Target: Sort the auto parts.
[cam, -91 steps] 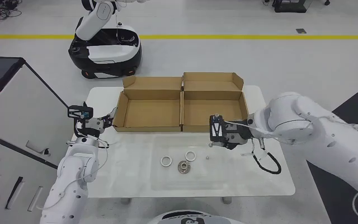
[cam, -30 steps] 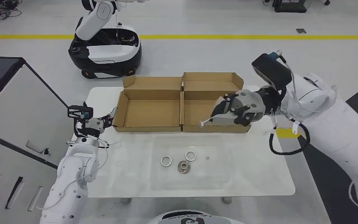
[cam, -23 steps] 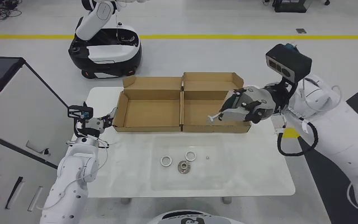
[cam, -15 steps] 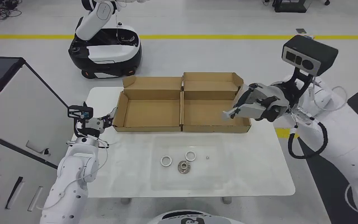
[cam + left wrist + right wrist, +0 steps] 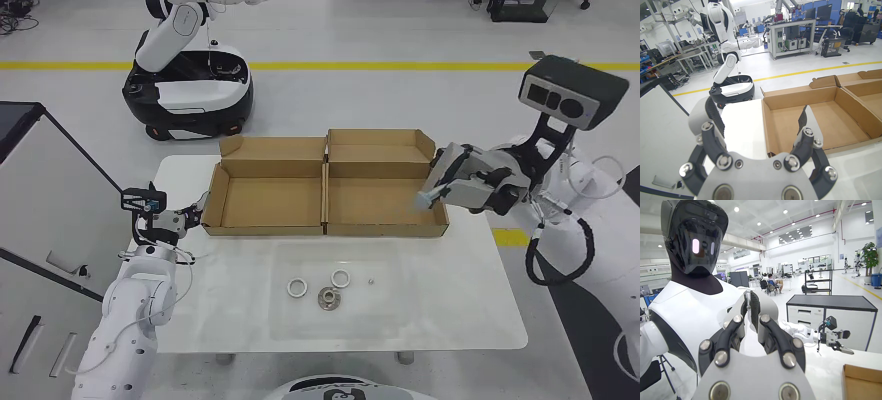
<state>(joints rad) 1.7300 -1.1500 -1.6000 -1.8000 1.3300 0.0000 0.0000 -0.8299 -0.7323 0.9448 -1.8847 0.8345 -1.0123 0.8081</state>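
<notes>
My right gripper (image 5: 434, 196) hangs over the right-hand wall of the right cardboard box (image 5: 380, 232), shut on a grey metal bolt (image 5: 748, 300) that sticks out between its fingers (image 5: 754, 306). The left cardboard box (image 5: 268, 231) stands beside it with its floor bare. Near the table's front lie two white rings (image 5: 297, 288) (image 5: 341, 278), a metal flanged part (image 5: 327, 296) and a tiny piece (image 5: 371, 281). My left gripper (image 5: 193, 215) (image 5: 758, 108) is open at the table's left side, just outside the left box's (image 5: 831, 121) wall.
The white table (image 5: 450, 290) has bare room to the right of the small parts. Another robot on a dark base (image 5: 190, 90) stands on the floor behind the boxes. A yellow floor line (image 5: 400, 66) runs behind it.
The right arm rose with the bolt from above the table in front of the right box to high over its right-hand wall. The left arm stayed still.
</notes>
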